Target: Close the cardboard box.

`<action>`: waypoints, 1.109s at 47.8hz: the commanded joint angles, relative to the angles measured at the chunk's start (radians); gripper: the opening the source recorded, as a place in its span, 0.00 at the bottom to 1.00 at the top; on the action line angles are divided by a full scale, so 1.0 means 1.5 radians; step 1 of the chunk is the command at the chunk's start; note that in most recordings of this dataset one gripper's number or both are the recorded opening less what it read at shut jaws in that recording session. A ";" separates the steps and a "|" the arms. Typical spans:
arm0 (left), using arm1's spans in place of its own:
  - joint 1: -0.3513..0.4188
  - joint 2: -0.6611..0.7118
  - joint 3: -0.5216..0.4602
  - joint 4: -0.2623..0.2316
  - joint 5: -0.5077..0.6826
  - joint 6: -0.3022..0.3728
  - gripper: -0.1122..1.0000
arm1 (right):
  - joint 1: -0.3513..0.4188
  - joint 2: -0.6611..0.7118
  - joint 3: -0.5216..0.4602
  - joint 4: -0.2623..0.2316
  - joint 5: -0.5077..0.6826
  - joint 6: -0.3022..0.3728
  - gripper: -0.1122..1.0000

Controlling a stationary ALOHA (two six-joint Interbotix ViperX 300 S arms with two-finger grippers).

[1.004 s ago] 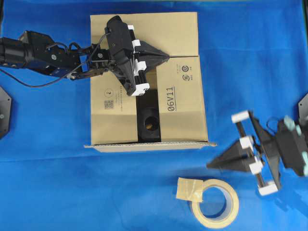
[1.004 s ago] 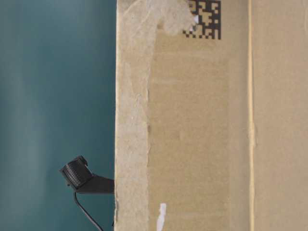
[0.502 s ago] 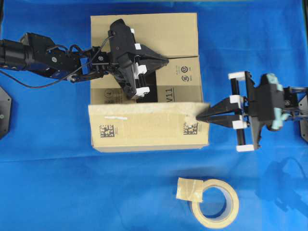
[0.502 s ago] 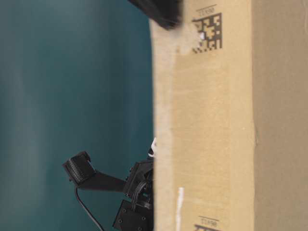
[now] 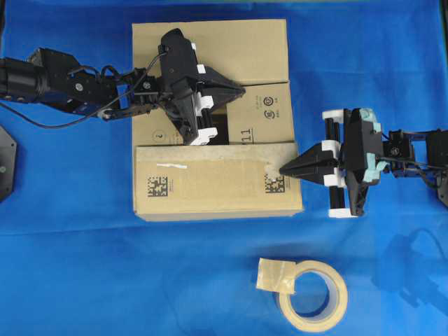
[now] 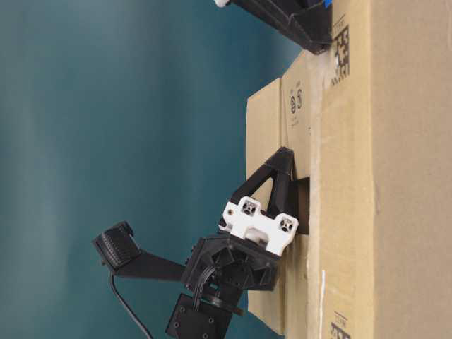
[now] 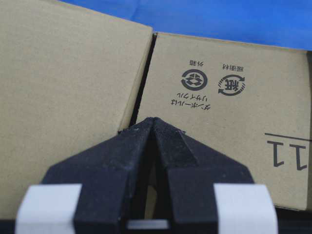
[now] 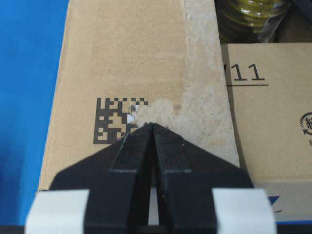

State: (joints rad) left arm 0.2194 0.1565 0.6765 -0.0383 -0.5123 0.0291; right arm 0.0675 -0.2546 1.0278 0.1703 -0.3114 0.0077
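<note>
The cardboard box (image 5: 238, 49) stands at mid table. Its far flap and a side flap printed "11" (image 5: 262, 115) lie folded in. The near flap (image 5: 210, 183), with black square codes and a torn tape strip, lies nearly flat over the top. My left gripper (image 5: 241, 88) is shut and empty, its tip at the seam between the far and side flaps (image 7: 155, 119). My right gripper (image 5: 282, 170) is shut and empty, its tip touching the near flap by a code (image 8: 152, 125). A dark gap (image 5: 217, 133) stays open under the left gripper.
A beige tape roll (image 5: 313, 294) lies on the blue cloth (image 5: 84, 280) in front of the box, to the right. In the table-level view the box (image 6: 381, 176) fills the right side, with the left gripper (image 6: 286, 152) over it.
The near flap came down from standing upright and folded over the top. My right gripper moved from near the tape roll to the flap's right end. The left gripper barely moved.
</note>
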 commanded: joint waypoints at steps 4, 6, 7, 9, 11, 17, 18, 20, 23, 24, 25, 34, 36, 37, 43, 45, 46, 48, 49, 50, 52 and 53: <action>-0.004 -0.026 -0.014 -0.001 -0.002 0.000 0.10 | 0.000 -0.003 -0.011 0.001 -0.003 -0.001 0.10; -0.004 -0.033 -0.015 -0.001 -0.002 0.000 0.10 | 0.000 -0.003 -0.011 0.000 -0.003 -0.001 0.10; -0.004 -0.037 -0.016 -0.001 -0.001 0.000 0.10 | 0.000 -0.003 -0.011 0.001 -0.003 -0.001 0.10; -0.005 -0.045 -0.019 -0.001 0.002 0.000 0.10 | 0.000 -0.003 -0.011 0.001 -0.003 -0.001 0.10; -0.006 -0.055 -0.025 -0.001 0.010 0.000 0.10 | 0.000 -0.003 -0.011 0.001 -0.003 -0.001 0.10; -0.005 -0.090 -0.050 -0.001 0.066 0.004 0.10 | 0.000 -0.003 -0.012 0.001 -0.004 -0.002 0.10; -0.004 -0.095 -0.054 -0.001 0.079 0.005 0.10 | 0.000 -0.003 -0.012 0.001 -0.003 -0.002 0.10; -0.003 -0.107 -0.065 -0.001 0.104 0.009 0.10 | 0.000 -0.003 -0.012 0.001 -0.004 -0.002 0.10; 0.003 -0.126 -0.085 -0.001 0.147 0.012 0.10 | 0.000 -0.003 -0.012 0.001 -0.004 -0.002 0.10; 0.006 -0.131 -0.090 -0.001 0.159 0.012 0.10 | 0.000 -0.003 -0.012 0.001 -0.004 -0.002 0.10; 0.010 -0.134 -0.095 -0.001 0.170 0.012 0.10 | 0.000 -0.003 -0.012 0.001 -0.004 -0.001 0.10; 0.065 -0.147 -0.135 -0.001 0.256 0.012 0.10 | 0.000 -0.003 -0.012 0.001 -0.004 -0.003 0.10; 0.082 -0.144 -0.145 0.000 0.276 0.012 0.10 | 0.000 -0.003 -0.012 0.001 -0.004 -0.003 0.10; 0.091 -0.143 -0.149 0.000 0.287 0.012 0.10 | 0.000 -0.003 -0.012 0.001 -0.005 -0.004 0.10; 0.140 -0.125 -0.182 0.000 0.357 0.013 0.10 | 0.000 -0.003 -0.012 0.000 -0.004 -0.005 0.10; 0.151 -0.119 -0.191 0.002 0.382 0.013 0.10 | 0.000 -0.003 -0.012 0.001 -0.005 -0.006 0.10; 0.156 -0.117 -0.196 0.002 0.396 0.014 0.10 | 0.000 -0.003 -0.012 0.001 -0.004 -0.006 0.10; 0.167 -0.109 -0.210 0.002 0.428 0.014 0.10 | 0.000 -0.003 -0.012 0.000 -0.004 -0.007 0.10; 0.171 -0.106 -0.214 0.002 0.442 0.014 0.10 | 0.000 -0.003 -0.012 0.000 -0.005 -0.007 0.10; 0.174 -0.104 -0.218 0.002 0.456 0.014 0.10 | 0.000 -0.003 -0.012 0.000 -0.006 -0.008 0.10; 0.179 -0.099 -0.228 0.003 0.482 0.014 0.10 | 0.000 -0.003 -0.012 0.000 -0.006 -0.009 0.10; 0.181 -0.097 -0.231 0.003 0.494 0.014 0.10 | -0.001 -0.003 -0.012 0.000 -0.007 -0.009 0.10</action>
State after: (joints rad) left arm 0.4801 0.0153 0.3743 -0.0383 0.1749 0.0491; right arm 0.0675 -0.2546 1.0262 0.1703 -0.3129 -0.0015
